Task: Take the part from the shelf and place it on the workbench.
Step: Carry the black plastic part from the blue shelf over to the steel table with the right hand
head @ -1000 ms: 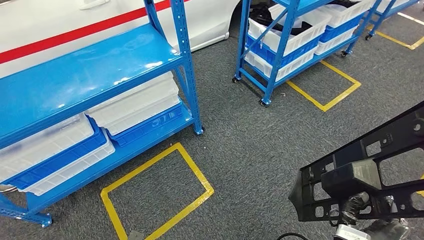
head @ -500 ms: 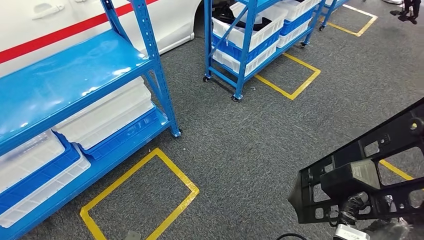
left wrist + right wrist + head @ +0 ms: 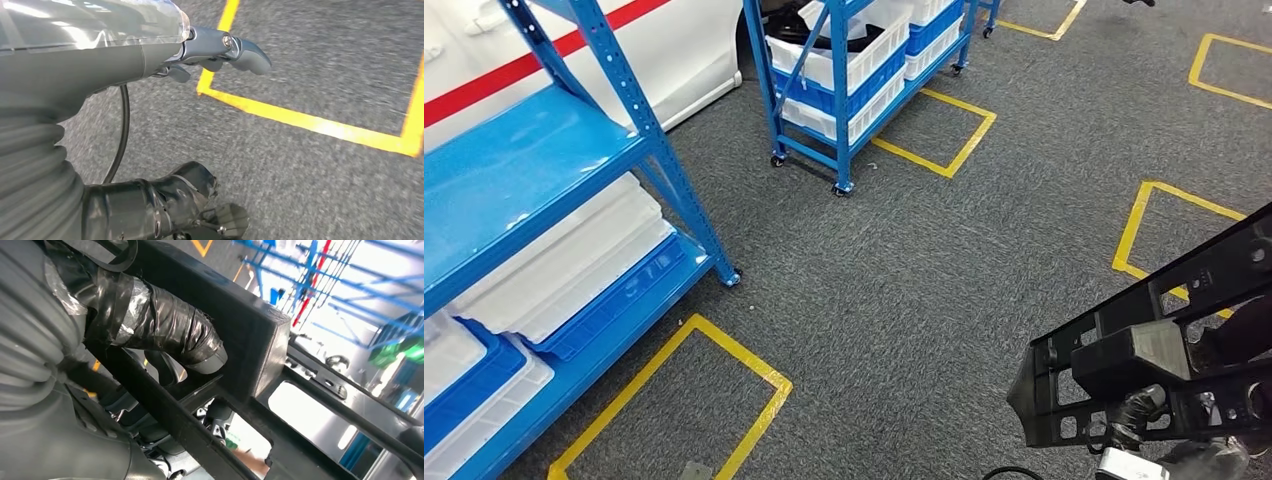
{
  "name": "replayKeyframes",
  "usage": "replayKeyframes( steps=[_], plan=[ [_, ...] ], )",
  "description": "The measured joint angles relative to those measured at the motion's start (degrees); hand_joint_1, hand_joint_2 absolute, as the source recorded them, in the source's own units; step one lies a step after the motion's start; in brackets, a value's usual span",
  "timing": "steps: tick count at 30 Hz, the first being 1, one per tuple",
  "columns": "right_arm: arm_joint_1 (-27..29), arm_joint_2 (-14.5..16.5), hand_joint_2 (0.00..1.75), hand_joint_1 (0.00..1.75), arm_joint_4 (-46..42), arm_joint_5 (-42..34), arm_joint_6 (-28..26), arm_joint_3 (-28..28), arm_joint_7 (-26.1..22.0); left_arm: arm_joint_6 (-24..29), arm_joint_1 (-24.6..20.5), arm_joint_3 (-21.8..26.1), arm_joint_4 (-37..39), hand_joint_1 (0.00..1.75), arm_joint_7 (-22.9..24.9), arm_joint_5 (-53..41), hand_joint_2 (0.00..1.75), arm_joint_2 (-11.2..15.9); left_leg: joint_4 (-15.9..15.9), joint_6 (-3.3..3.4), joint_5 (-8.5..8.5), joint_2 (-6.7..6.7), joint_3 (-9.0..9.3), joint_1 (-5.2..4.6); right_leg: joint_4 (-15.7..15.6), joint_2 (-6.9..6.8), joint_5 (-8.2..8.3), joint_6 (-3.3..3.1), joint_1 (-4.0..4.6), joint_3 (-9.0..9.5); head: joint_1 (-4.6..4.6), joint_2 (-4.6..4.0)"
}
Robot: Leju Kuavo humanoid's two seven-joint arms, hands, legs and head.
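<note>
Grey carpet floor w/ yellow tape boxes; R hand carrying black part at 4 o'clock in head view.
Big black perforated plastic frame part held off floor, right hand w/ taped fingers wrapped round a bar of it. Left hand hangs over carpet nr yellow tape, fingers apart, nothing in them. Blue steel shelf rack w/ white & blue bins at 9 o'clock; wheeled blue rack at 12; white car body w/ red stripe behind.
</note>
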Motion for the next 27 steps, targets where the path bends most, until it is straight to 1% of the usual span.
replayKeyframes(
  steps=[1,2,3,4,5,6,7,8,9,10,11,12,13,14,15,16,17,18,19,20,21,22,23,24,25,26,27],
  plan=[
    [0.0,0.0,1.75,1.75,0.0,0.0,0.0,0.0,0.0,0.0,0.0,0.0,0.0,0.00,0.0,0.0,1.75,0.0,3.3,-0.14,-1.93,-1.58,-1.52,0.14,-0.1,0.55,0.11,-0.21,0.03,-0.06,0.01,-0.01],
    [-0.1,0.0,1.75,1.75,0.0,-0.1,0.0,0.0,0.0,0.0,0.1,0.0,0.0,0.00,0.0,0.0,1.75,0.0,7.5,-0.19,-3.90,-2.46,-3.44,0.22,-0.1,1.16,0.18,-0.36,0.09,-0.16,0.01,-0.01],
    [-0.1,0.0,1.75,1.75,0.0,-0.1,0.0,0.0,0.0,0.0,0.2,0.0,0.0,0.00,0.0,0.0,1.75,0.0,11.3,-0.17,-5.27,-2.79,-5.30,0.24,0.0,1.87,0.23,-0.44,0.20,-0.25,0.01,-0.01],
    [-0.1,0.0,1.75,1.75,0.0,-0.1,0.0,0.0,0.0,0.0,0.3,0.0,0.0,0.00,0.0,0.0,1.75,0.0,13.4,-0.07,-5.49,-2.89,-6.46,0.23,0.0,2.63,0.27,-0.49,0.32,-0.28,0.01,-0.01],
    [0.0,0.0,1.75,1.75,0.0,-0.1,0.0,-0.1,0.0,0.0,0.4,0.0,0.0,0.00,0.0,0.0,1.75,0.0,13.4,0.13,-4.52,-2.99,-6.61,0.21,0.0,3.42,0.29,-0.51,0.40,-0.28,0.00,-0.01],
    [0.0,0.0,1.75,1.75,0.0,-0.1,0.0,-0.1,0.0,0.0,0.4,0.0,0.0,0.00,0.0,0.0,1.75,0.0,11.0,0.43,-2.52,-3.31,-5.65,0.17,0.1,4.24,0.30,-0.52,0.46,-0.22,0.00,-0.01],
    [0.0,0.0,1.75,1.75,0.0,-0.1,0.0,-0.1,0.0,0.0,0.4,0.0,0.0,0.00,0.0,0.0,1.75,0.0,7.0,0.80,-0.07,-4.25,-3.99,0.10,0.2,5.00,0.32,-0.51,0.45,-0.17,0.01,-0.01],
    [-0.1,0.0,1.75,1.75,0.0,-0.1,0.0,-0.1,0.0,0.0,0.4,0.0,0.0,0.00,0.0,0.0,1.75,0.1,3.1,1.18,1.78,-5.95,-2.37,0.04,0.2,5.70,0.36,-0.41,0.45,-0.20,0.02,-0.01],
    [-0.1,0.0,1.75,1.75,0.0,-0.1,0.0,-0.1,0.0,0.0,0.4,0.0,0.0,0.00,0.0,0.0,1.75,0.1,-0.1,1.46,2.96,-7.46,-1.09,-0.03,0.3,6.38,0.46,-0.22,0.35,-0.34,0.01,0.00],
    [-0.1,0.0,1.75,1.75,0.0,-0.1,0.0,-0.1,0.0,0.0,0.4,0.0,0.0,0.00,-0.1,0.0,1.75,0.2,-1.9,1.64,3.38,-8.61,-0.42,-0.13,0.3,7.02,0.62,0.07,0.18,-0.57,0.01,0.00],
    [-0.1,0.0,1.75,1.75,0.0,-0.1,0.0,-0.1,0.1,0.0,0.3,0.0,0.0,0.00,-0.1,0.0,1.75,0.2,-2.6,1.74,3.27,-8.98,-0.20,-0.22,0.2,7.71,0.86,0.48,0.00,-0.82,-0.01,0.00],
    [-0.1,0.0,1.75,1.75,0.0,-0.1,0.0,-0.1,0.1,0.0,0.2,0.0,0.0,0.00,-0.1,0.0,1.75,0.2,-3.1,1.84,3.43,-8.34,0.00,-0.31,0.0,8.48,1.16,0.94,-0.18,-1.02,-0.03,0.00],
    [0.0,0.0,1.75,1.75,0.0,-0.1,0.0,-0.2,0.1,0.0,0.1,0.0,0.0,0.00,-0.1,0.0,1.75,0.2,-3.6,2.00,3.78,-7.50,0.26,-0.23,0.0,8.47,1.25,1.27,-0.22,-1.18,-0.03,0.00],
    [0.1,0.0,1.75,1.75,0.0,-0.1,0.0,-0.3,0.1,0.0,0.2,0.0,0.0,0.00,-0.1,0.0,1.75,0.1,-4.2,2.25,4.18,-6.70,0.55,-0.14,0.5,7.54,0.84,1.52,-0.06,-1.51,0.01,0.00],
    [0.0,0.0,1.75,1.75,0.0,-0.1,0.0,-0.3,0.1,0.0,0.2,0.0,0.0,0.00,-0.1,0.0,1.75,0.1,-4.8,2.55,4.58,-5.76,0.75,-0.06,2.1,6.00,-0.25,1.68,0.14,-2.26,0.04,0.00],
    [0.0,0.0,1.75,1.75,0.0,-0.1,0.0,-0.4,0.1,0.1,0.2,0.0,0.0,0.00,-0.1,0.0,1.75,0.1,-5.2,2.78,4.82,-4.80,0.86,-0.04,4.8,4.01,-1.96,1.72,0.26,-3.47,0.08,0.00],
    [-0.1,0.0,1.75,1.75,0.0,-0.1,0.0,-0.4,0.1,0.1,0.3,0.0,0.0,0.00,-0.1,0.0,1.75,0.1,-5.3,2.98,4.85,-3.93,0.83,-0.18,8.2,2.52,-3.88,1.87,0.29,-5.03,0.12,0.00],
    [-0.2,0.0,1.75,1.75,0.0,-0.1,0.0,-0.4,0.1,0.1,0.4,0.0,0.0,0.00,-0.1,0.0,1.75,0.1,-5.2,3.07,4.80,-2.96,0.75,-0.27,11.7,1.74,-5.39,2.04,0.15,-6.57,0.12,0.00],
    [-0.1,0.0,1.75,1.75,0.0,-0.1,0.0,-0.4,0.1,0.0,0.4,0.0,0.0,0.00,-0.1,0.0,1.75,0.1,-5.1,3.05,4.70,-2.04,0.69,-0.31,13.9,1.33,-6.03,2.25,-0.02,-7.51,0.13,0.00],
    [-0.1,0.0,1.75,1.75,0.0,-0.1,0.0,-0.4,0.1,0.0,0.4,0.0,0.0,0.00,-0.1,0.0,1.75,0.1,-4.9,2.98,4.55,-1.17,0.63,-0.29,14.1,1.05,-5.61,2.45,-0.20,-7.46,0.12,0.00],
    [-0.1,0.0,1.75,1.75,0.0,-0.2,0.0,-0.4,0.1,0.0,0.4,0.0,0.0,0.00,-0.1,0.0,1.75,0.1,-4.7,2.82,4.35,-0.36,0.60,-0.22,12.1,0.69,-4.24,2.65,-0.38,-6.23,0.13,0.00],
    [-0.1,0.0,1.75,1.75,0.0,-0.2,0.0,-0.4,0.2,0.0,0.3,0.0,0.0,0.00,-0.1,0.0,1.75,0.1,-4.4,2.59,4.07,0.35,0.59,-0.15,8.3,-0.05,-2.49,2.81,-0.53,-4.06,0.13,0.00],
    [-0.1,0.0,1.75,1.75,0.0,-0.2,0.0,-0.4,0.2,0.0,0.3,0.0,0.0,0.00,-0.1,0.0,1.75,0.1,-4.0,2.29,3.75,0.93,0.59,-0.17,4.8,-1.20,-1.38,2.73,-0.45,-2.01,0.12,0.00],
    [-0.1,0.0,1.75,1.75,0.0,-0.2,0.0,-0.4,0.2,0.0,0.2,0.0,0.0,0.00,-0.1,0.0,1.75,0.1,-3.6,1.93,3.39,1.43,0.54,-0.23,2.0,-2.17,-0.68,2.54,-0.32,-0.48,0.12,0.00],
    [-0.1,0.0,1.75,1.75,0.0,-0.2,0.0,-0.4,0.2,0.0,0.2,0.0,0.0,0.00,-0.1,0.0,1.75,0.1,-3.3,1.57,3.11,1.84,0.53,-0.32,0.6,-2.82,-0.60,2.22,-0.11,0.25,0.11,0.00],
    [-0.1,0.0,1.75,1.75,0.0,-0.2,0.0,-0.5,0.2,0.0,0.1,0.0,0.0,0.00,-0.1,0.0,1.75,0.1,-3.2,1.24,2.96,2.27,0.63,-0.42,0.5,-2.92,-0.85,1.83,0.14,0.23,0.10,0.00],
    [-0.1,0.0,1.75,1.75,0.0,-0.2,0.0,-0.5,0.2,0.0,0.1,0.0,0.0,0.00,-0.1,0.0,1.75,0.0,-3.1,0.95,2.85,2.75,0.76,-0.43,0.4,-2.40,-0.71,1.52,0.20,0.13,0.10,-0.01]
  ],
)
